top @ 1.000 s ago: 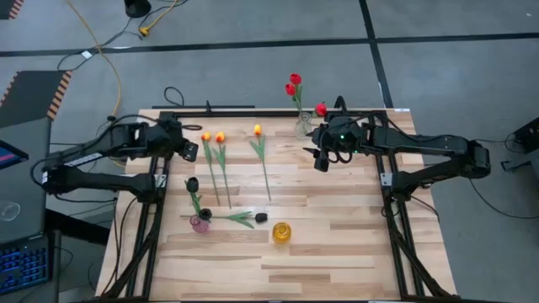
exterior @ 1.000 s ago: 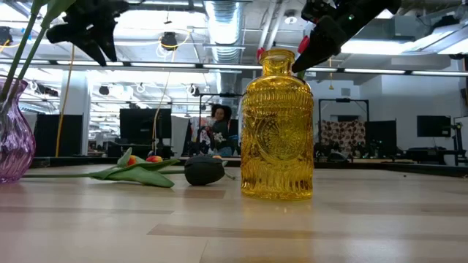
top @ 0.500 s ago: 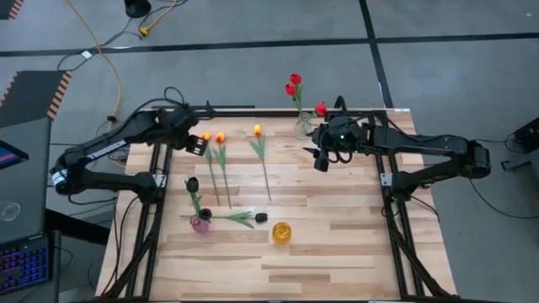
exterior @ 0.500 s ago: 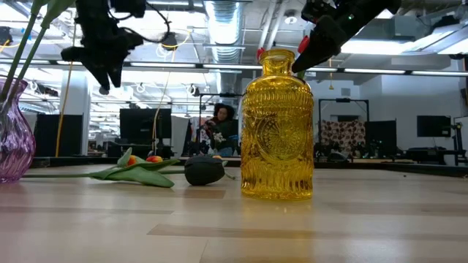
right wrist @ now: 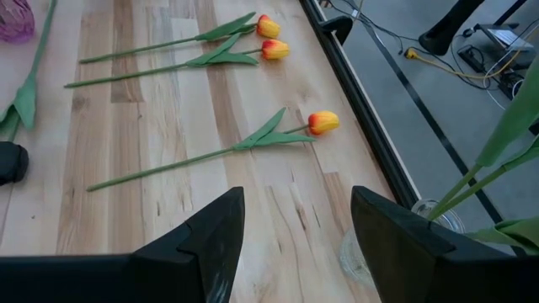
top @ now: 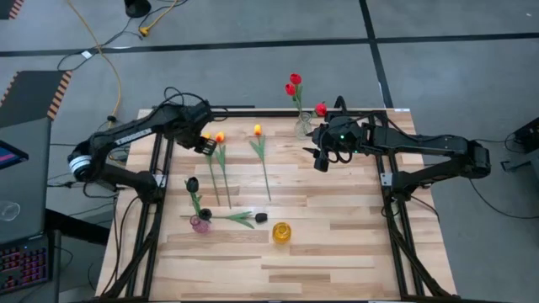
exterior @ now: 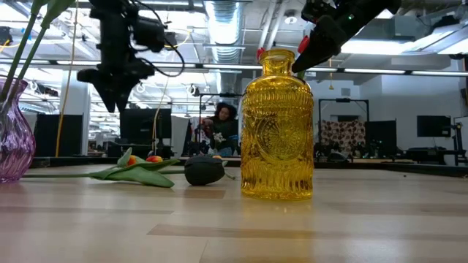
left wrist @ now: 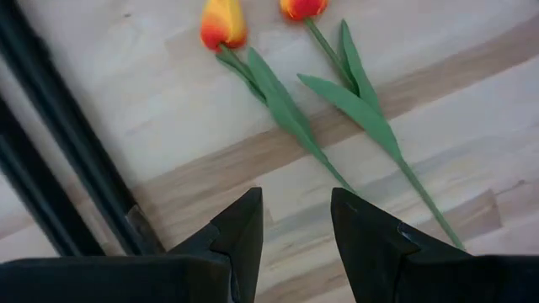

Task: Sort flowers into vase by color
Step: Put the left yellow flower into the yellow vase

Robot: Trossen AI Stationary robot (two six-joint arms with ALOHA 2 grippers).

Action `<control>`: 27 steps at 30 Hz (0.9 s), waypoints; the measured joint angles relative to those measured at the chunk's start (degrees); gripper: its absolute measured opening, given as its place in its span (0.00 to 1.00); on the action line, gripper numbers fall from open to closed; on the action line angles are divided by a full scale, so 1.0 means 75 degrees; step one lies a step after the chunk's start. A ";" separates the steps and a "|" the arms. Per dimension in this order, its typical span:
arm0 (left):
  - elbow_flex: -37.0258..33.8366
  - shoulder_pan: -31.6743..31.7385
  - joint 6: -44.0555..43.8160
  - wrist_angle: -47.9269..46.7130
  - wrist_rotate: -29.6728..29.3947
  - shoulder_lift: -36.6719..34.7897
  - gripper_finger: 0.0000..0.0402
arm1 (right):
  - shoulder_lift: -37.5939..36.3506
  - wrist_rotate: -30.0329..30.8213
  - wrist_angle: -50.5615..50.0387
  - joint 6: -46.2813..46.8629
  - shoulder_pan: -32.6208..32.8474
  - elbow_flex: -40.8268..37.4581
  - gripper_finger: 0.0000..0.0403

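Three yellow-orange tulips lie flat on the table, heads toward the far edge [top: 220, 137] [top: 257, 130]; two of them show in the left wrist view [left wrist: 223, 23] [left wrist: 303, 8]. My left gripper [top: 205, 145] [left wrist: 295, 227] hovers open and empty well above the leftmost ones. Red tulips stand in a clear vase [top: 301, 126] at the far edge. Two black tulips stand in a pink vase [top: 200, 223]. Another black tulip [top: 261, 217] lies beside it on the table. A yellow vase [top: 280, 232] stands empty. My right gripper [top: 320, 158] [right wrist: 295, 227] waits open beside the clear vase.
Black frame rails run along the table's left and far edges [left wrist: 59, 168] [right wrist: 354, 93]. The near half of the wooden table [top: 337, 252] holds only the pink and yellow vases and the lying black tulip. A person sits in the room beyond the table [exterior: 219, 124].
My left gripper has swung from the table's left edge toward the right and come down a little, ending over the leftmost yellow-orange tulips. The flowers, the vases and my right arm have stayed where they were.
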 joint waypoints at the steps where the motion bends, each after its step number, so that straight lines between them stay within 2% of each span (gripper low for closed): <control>1: 0.0000 0.0000 0.0047 0.0056 0.0008 0.0146 0.32 | 0.0000 0.0000 0.0000 0.0000 0.0000 0.0000 0.61; 16: 0.0000 0.0000 0.0263 0.0290 0.0208 0.1989 0.32 | 0.0000 0.0000 0.0000 0.0000 0.0000 0.0003 0.61; 23: -0.0033 0.0000 0.0184 0.0724 0.0208 0.2265 0.32 | 0.0000 0.0000 0.0000 0.0000 0.0000 0.0000 0.61; 27: -0.0428 0.0000 -0.0144 0.1043 0.0279 0.2253 0.32 | 0.0000 0.0000 0.0000 0.0000 0.0003 0.0000 0.61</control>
